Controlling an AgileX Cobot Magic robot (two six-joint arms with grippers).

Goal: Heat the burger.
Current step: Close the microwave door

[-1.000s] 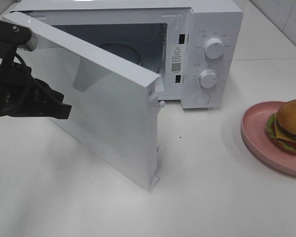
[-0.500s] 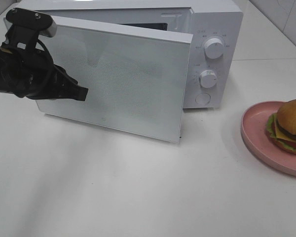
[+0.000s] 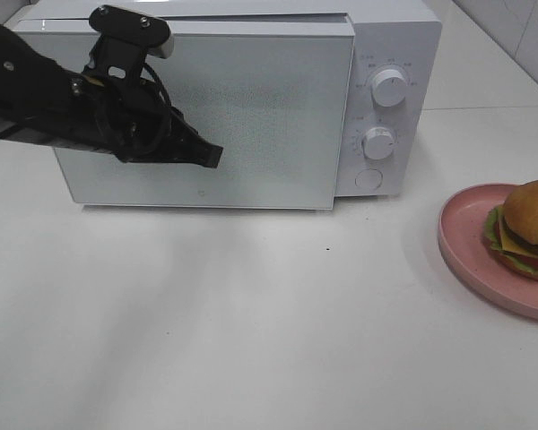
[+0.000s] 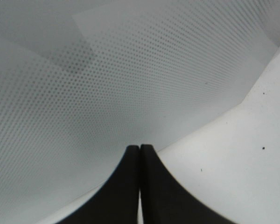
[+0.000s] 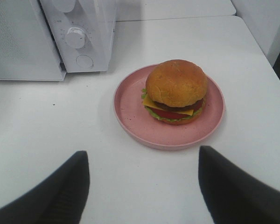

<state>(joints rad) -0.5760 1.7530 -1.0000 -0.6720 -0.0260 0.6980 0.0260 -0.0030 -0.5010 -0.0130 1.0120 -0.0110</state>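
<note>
The left gripper (image 4: 140, 154) is seen with its two black fingers pressed together, nothing pinched between them, the tips held just before the dotted door (image 3: 251, 125) of the white microwave (image 3: 390, 54); actual contact cannot be told. The right gripper (image 5: 142, 182) is spread wide and holds nothing, its fingers (image 5: 70, 191) set apart above the white table (image 3: 251, 340). The burger (image 5: 176, 92) is found on the pink plate (image 5: 130, 112), to the right of the microwave. In the exterior view the door is shown nearly closed and both dials (image 3: 377, 141) are visible, with the plate cut by the frame edge. Only in the right wrist view are the whole plate and burger shown.
</note>
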